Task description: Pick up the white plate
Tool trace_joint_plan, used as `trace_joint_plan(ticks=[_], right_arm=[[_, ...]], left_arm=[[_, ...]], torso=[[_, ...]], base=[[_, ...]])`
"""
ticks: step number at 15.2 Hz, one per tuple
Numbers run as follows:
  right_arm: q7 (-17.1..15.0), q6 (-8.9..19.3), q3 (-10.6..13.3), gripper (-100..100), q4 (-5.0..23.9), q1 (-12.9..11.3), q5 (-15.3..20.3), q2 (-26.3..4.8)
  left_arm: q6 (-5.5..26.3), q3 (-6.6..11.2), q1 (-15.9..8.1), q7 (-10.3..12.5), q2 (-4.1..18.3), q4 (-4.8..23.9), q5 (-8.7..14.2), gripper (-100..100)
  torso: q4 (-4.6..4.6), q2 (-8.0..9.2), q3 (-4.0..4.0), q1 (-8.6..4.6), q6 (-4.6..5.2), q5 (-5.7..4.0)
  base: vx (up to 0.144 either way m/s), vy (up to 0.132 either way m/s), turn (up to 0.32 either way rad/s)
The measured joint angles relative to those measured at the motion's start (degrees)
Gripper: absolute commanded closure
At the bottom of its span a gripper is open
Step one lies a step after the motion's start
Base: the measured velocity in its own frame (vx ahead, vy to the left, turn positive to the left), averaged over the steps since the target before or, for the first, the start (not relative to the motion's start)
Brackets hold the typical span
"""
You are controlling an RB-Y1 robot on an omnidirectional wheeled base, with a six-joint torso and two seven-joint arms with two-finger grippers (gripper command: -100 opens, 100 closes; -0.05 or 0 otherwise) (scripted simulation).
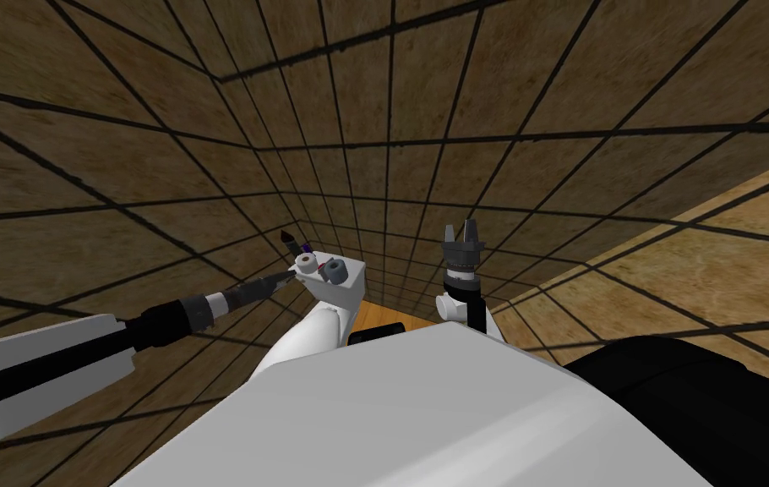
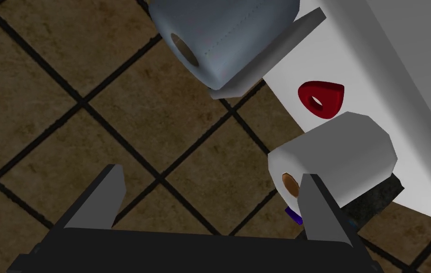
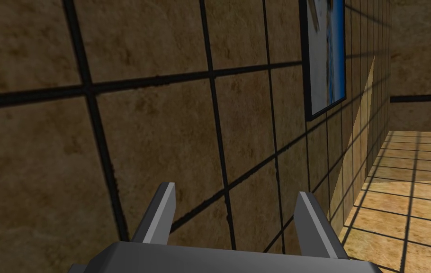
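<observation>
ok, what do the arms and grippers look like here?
Both the left gripper and right gripper: two thin grey blade fingers on a dark box. The left forearm is black with a white-grey band; right wrist dark, ribbed, joined to a white link.

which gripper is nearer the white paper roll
Left. The left gripper is open right at the white paper roll; the right gripper is well aside, facing a wall.
</observation>
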Motion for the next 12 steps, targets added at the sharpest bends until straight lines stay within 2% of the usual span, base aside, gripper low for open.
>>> trace_joint_plan(ticks=[2, 8, 10, 12], right_arm=[[0.0, 0.0, 0.0, 0, 0.0, 0.0, 0.0, 0.0], [0.0, 0.0, 0.0, 0, 0.0, 0.0, 0.0, 0.0], [0.0, 0.0, 0.0, 0, 0.0, 0.0, 0.0, 0.0], [0.0, 0.0, 0.0, 0, 0.0, 0.0, 0.0, 0.0]], left_arm=[[0.5, 1.01, 1.2, 0.8, 2.7, 1.0, 0.9, -100], [1.4, 1.24, 1.7, 2.1, 10.1, 2.7, 2.3, -100], [1.9, 2.31, 2.8, 2.7, 12.3, 3.0, 2.6, -100], [2.3, 1.49, 2.4, 2.6, 15.1, 3.8, 4.2, -100]], torso=[[0.00, -0.02, -0.01, 0.03, 0.01, 0.00], [0.00, -0.01, -0.01, 0.00, 0.01, 0.00], [0.00, -0.01, -0.01, 0.00, 0.01, 0.00], [-0.01, -0.02, -0.01, 0.01, 0.01, 0.00]], base=[[0.010, 0.020, -0.033], [0.006, 0.010, -0.017], [0.009, 0.019, -0.038], [0.007, 0.014, -0.009]])
